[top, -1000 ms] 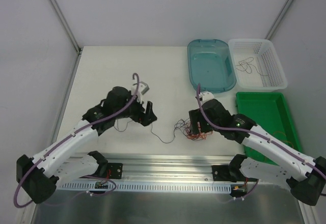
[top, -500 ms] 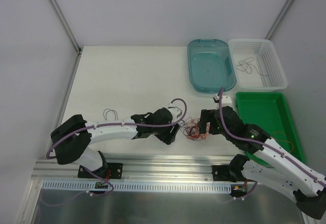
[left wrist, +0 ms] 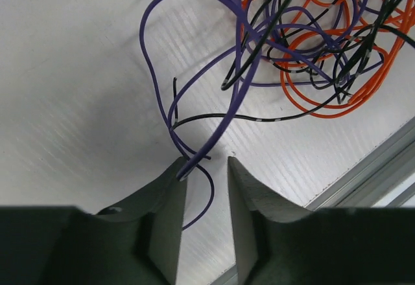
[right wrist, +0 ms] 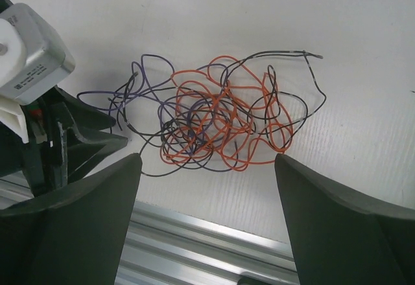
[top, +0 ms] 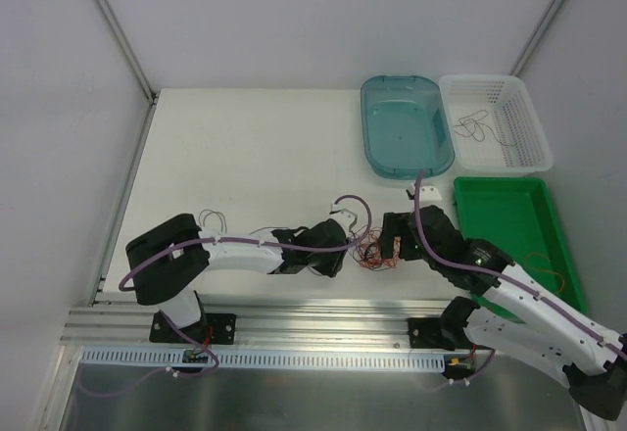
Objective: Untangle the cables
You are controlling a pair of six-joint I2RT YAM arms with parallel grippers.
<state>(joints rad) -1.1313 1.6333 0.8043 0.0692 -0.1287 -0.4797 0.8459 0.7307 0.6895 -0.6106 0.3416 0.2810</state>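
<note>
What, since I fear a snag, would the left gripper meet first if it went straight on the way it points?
The left gripper would first meet the purple wire lying between its fingers, then probably the table; depth is unclear.

The cables (right wrist: pixel 214 129) lay in a loose, flat knot of orange, black and purple loops just beside the rail (right wrist: pixel 194 233). One purple strand (left wrist: pixel 228 97) trailed out from the knot.

cables (top: pixel 373 253) on table (top: pixel 245 147), basket (top: pixel 480 79) behind
</note>
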